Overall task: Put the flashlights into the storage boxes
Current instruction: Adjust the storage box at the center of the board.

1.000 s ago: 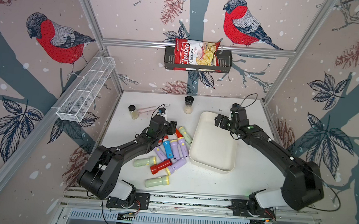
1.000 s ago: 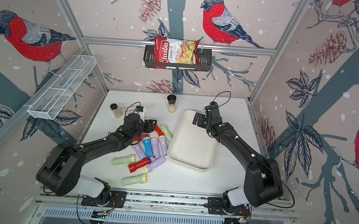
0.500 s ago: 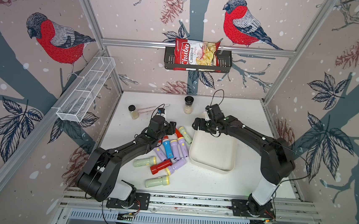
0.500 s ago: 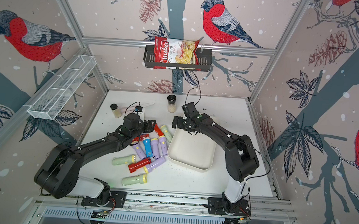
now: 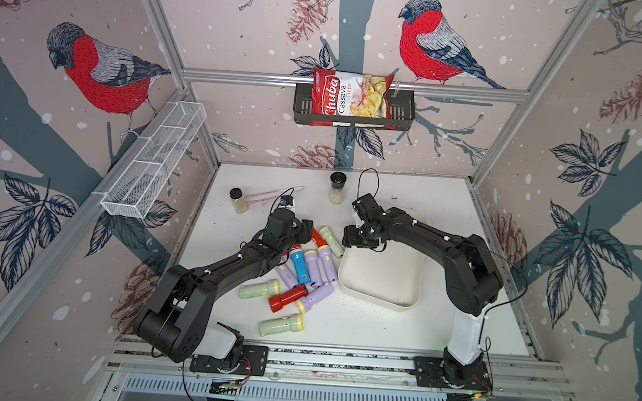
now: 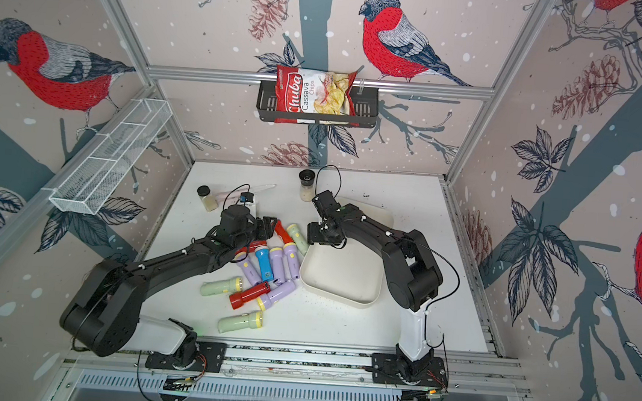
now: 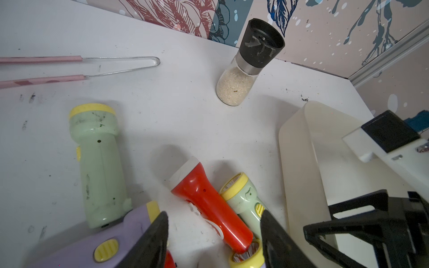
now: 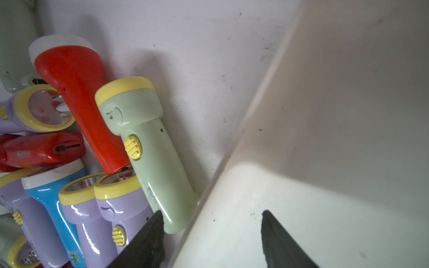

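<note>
Nothing is stowed yet. The cream tray [image 5: 381,288] sits empty at right, with the flashlights [image 5: 301,272] heaped just left of it. My right gripper [image 8: 212,212], spread, straddles its far-left rim beside a pale green flashlight [image 8: 148,153]. My left gripper [image 7: 214,213], spread, straddles a red flashlight [image 7: 209,199]. The heap crowds that rim, and open table lies far and near.

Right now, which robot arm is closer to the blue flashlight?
Left. The left gripper hangs over a red flashlight just past the blue flashlight's head. The right gripper is farther away, jaws straddling the tray wall beside a pale green flashlight.
</note>
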{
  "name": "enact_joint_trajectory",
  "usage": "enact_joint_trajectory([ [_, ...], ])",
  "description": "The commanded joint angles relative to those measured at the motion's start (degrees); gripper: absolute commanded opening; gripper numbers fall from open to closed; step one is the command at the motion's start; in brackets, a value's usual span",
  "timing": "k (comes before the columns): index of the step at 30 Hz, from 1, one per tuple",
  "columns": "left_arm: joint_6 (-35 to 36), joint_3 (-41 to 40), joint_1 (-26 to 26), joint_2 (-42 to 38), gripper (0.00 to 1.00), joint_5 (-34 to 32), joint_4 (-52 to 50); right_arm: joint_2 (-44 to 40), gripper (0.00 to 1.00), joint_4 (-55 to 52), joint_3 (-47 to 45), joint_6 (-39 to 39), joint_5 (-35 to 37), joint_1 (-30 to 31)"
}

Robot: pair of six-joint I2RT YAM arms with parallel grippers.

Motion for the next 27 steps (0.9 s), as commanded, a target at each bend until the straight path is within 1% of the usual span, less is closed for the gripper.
enact_joint_trajectory([
  [1, 0.12, -0.13, -0.03, -0.02, 0.62, -0.71, -0.06, 0.63, 0.56, -3.30, 0.84, -5.55, 2.10, 0.00],
  [4, 0.62, -0.15, -0.05, -0.11, 0.62, -1.13, -0.10, 0.69, 0.50, -4.14, 1.02, -7.77, 2.19, -0.26],
  [11, 0.93, -0.57, -0.03, -1.05, 0.62, -1.95, -0.32, -0.57, 0.40, -4.99, -0.01, -10.88, 3.44, -1.01],
  [14, 0.96, -0.72, -0.02, -1.24, 0.62, -2.03, -0.53, -1.66, 0.37, -5.00, -1.03, -13.05, 2.29, -1.88],
  [24, 0.01, -3.97, -0.08, -3.87, 0.63, -2.29, 1.78, -4.17, 0.27, -5.00, -3.27, -18.24, 1.04, -2.99],
  [27, 0.08, -4.16, -0.03, -4.28, 0.63, -2.43, 1.24, -4.57, 0.26, -5.00, -3.38, -18.74, 0.98, -2.68],
])
